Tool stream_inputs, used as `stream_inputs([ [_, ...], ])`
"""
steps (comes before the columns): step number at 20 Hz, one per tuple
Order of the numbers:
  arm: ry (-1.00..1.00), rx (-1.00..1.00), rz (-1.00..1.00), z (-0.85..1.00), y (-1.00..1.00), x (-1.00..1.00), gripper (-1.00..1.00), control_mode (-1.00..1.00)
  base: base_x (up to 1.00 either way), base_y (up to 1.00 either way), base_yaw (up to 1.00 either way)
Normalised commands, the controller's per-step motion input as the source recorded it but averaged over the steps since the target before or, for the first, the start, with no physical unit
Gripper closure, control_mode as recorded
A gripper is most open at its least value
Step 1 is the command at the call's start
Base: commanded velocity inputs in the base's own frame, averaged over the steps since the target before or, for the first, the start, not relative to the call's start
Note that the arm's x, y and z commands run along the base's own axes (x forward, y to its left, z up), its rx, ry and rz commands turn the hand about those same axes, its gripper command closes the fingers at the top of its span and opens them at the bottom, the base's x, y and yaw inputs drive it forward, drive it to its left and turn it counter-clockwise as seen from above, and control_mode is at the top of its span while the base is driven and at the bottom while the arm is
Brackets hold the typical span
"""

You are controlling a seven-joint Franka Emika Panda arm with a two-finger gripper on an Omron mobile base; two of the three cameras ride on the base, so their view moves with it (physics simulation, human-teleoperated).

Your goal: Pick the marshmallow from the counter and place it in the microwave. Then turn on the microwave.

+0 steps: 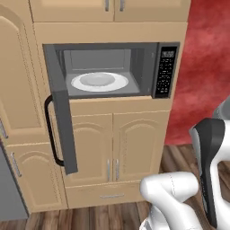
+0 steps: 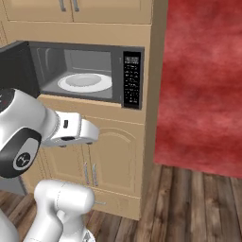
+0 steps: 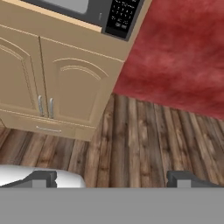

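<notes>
The microwave (image 1: pixel 108 48) is built into tan cabinetry, and its door (image 1: pixel 60 121) hangs wide open to the left with the black handle facing out. A white round plate (image 1: pixel 99 81) lies inside the cavity, also seen in the right base view as the plate (image 2: pixel 85 82). The black button panel (image 2: pixel 132 79) sits on the microwave's right side. My gripper (image 3: pixel 113 179) is open, fingertips far apart, nothing between them, pointing down at the wooden floor below and right of the panel (image 3: pixel 122 15). The marshmallow and the counter are out of view.
Two tan cabinet doors (image 1: pixel 112 146) with silver handles and a drawer (image 1: pixel 112 195) sit under the microwave. A red wall (image 2: pixel 203 85) stands to the right, above wooden floor (image 3: pixel 144 140). A grey appliance edge (image 1: pixel 8 188) shows at far left.
</notes>
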Motion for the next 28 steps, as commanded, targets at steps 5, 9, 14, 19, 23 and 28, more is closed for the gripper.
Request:
stream_inputs([
  [5,0.00,0.00,0.00,0.00,0.00,0.00,-1.00,1.00,-0.11,0.37,0.00],
  [9,0.00,0.00,0.00,0.00,0.00,0.00,-1.00,1.00,0.00,0.55,-0.03],
  [14,0.00,0.00,0.00,0.00,0.00,0.00,-1.00,1.00,0.00,0.62,-0.06],
  [19,0.00,0.00,0.00,0.00,0.00,0.00,-1.00,1.00,0.00,0.66,-0.08],
  [23,0.00,0.00,0.00,0.00,0.00,0.00,-1.00,1.00,-0.08,0.63,-0.10],
  [28,0.00,0.00,0.00,0.00,0.00,0.00,-1.00,1.00,-0.22,0.56,-0.12],
])
